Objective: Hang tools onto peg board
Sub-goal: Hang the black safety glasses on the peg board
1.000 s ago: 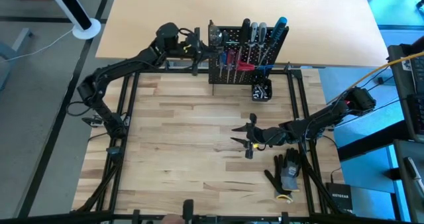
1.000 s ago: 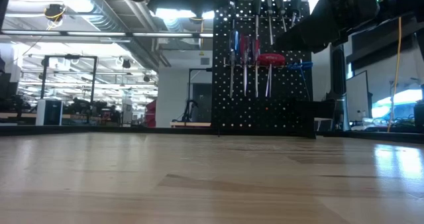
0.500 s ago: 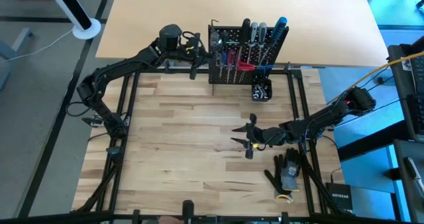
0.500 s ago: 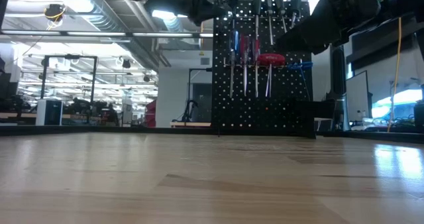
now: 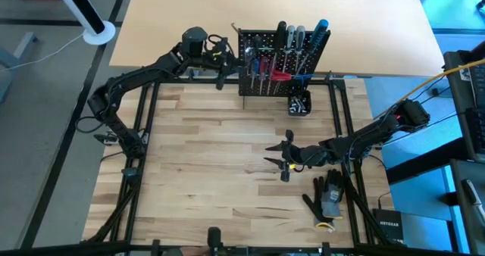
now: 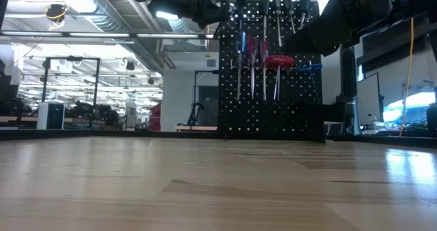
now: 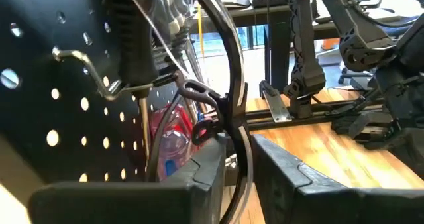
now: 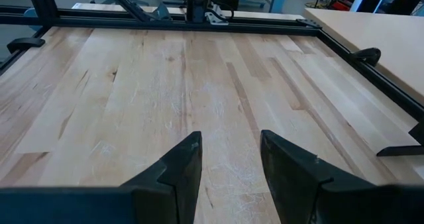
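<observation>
Left tool (image 5: 229, 57) sits at the left edge of the peg board (image 5: 261, 44), at about 12 o'clock on the table (image 5: 212, 157). In the left wrist view the curved black frame of a pair of glasses runs down between its two dark fingers (image 7: 199, 177), with a gap visible on either side; whether the frame is pinched or just released cannot be told. The frame appears to hook near a peg on the board, so the arm is probably at the point of letting a tool settle on its hook. Several screwdrivers (image 5: 265, 65) with red and blue handles already hang on the board face, with black handles standing along its top edge.

Right tool (image 5: 280, 159) waits near the table's centre, slightly toward 4 o'clock, its fingers apart over bare wood and holding nothing.

A small black cup (image 5: 298, 104) stands just in front of the board's right end. Black gloves (image 5: 327, 197) lie at about 5 o'clock. Nothing blocks the left arm's retreat, though the hanging handles crowd close beside its fingers.
</observation>
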